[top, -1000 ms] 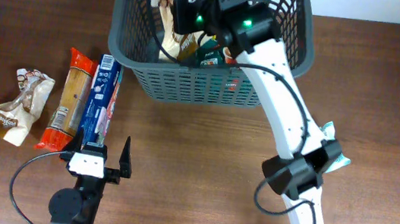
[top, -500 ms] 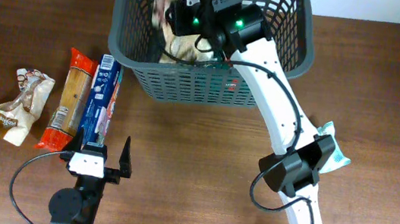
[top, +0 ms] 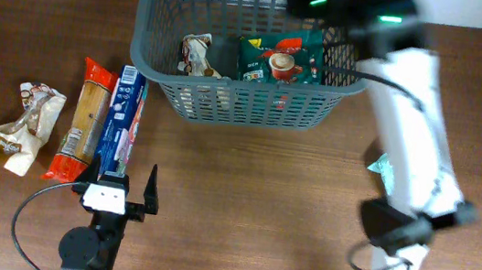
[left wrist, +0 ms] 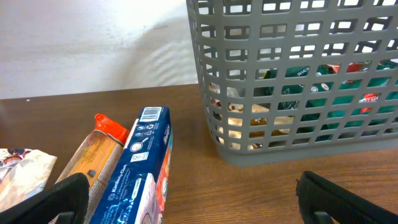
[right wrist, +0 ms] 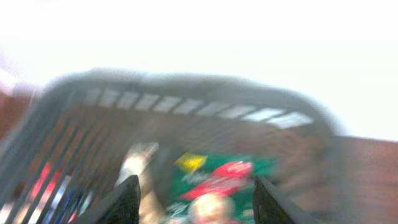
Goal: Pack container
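The container (top: 253, 109) stands at the far side of the worktop (top: 243, 191). The right pincer (right wrist: 198, 202) hangs above its right end, fingers half open with nothing between them. Its wrist view is badly blurred, yet directly below it shows a green packet (top: 280, 59) lying flat on the container floor, with a crumpled pale packet (top: 195, 56) further left inside. The grey rim (right wrist: 186, 84) curves beyond.

So the step in hand looks like clearing the container to fetch the next item. To do this well, the right arm should rise straight up until its fingers are above the rim before swinging sideways, or a fingertip could snag the lattice wall and drag the container. A pale blue packet (top: 383, 164) beside the right arm, partly hidden by it, seems its nearest pick.

The left pincer (top: 127, 186) sits low at the near edge, spread and also empty. Before it lie a blue box (top: 122, 125) and an orange-ended packet (top: 84, 120), side by side and seemingly touching. A crumpled brown-and-white packet (top: 19, 126) lies just further left.
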Motion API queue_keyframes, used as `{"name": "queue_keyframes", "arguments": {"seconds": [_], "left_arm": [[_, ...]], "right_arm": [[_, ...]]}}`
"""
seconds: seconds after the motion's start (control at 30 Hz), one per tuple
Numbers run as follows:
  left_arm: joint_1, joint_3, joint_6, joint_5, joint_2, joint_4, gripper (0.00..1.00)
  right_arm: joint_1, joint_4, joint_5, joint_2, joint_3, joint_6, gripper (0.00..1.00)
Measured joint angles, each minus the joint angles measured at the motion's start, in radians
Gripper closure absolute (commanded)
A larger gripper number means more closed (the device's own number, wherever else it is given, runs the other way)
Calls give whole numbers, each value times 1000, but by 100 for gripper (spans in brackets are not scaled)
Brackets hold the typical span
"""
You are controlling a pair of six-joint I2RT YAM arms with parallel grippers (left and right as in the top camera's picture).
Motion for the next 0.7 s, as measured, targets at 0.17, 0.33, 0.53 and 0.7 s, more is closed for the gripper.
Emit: {"name": "queue_keyframes", "arguments": {"seconds": [0.17,0.33,0.53,0.7], "left_arm": [[0,0,0,0,0,0,1],[0,0,0,0,0,0,1],[0,0,0,0,0,0,1],[0,0,0,0,0,0,1]], "right_arm": [[-319,5,30,-238,-66,-6,38],[-547,-46,13,-343,-241,-9,37],[-639,-119,-42,-285,-594,-59,36],[-633,-103,-64,-244,-923,-137,33]]}}
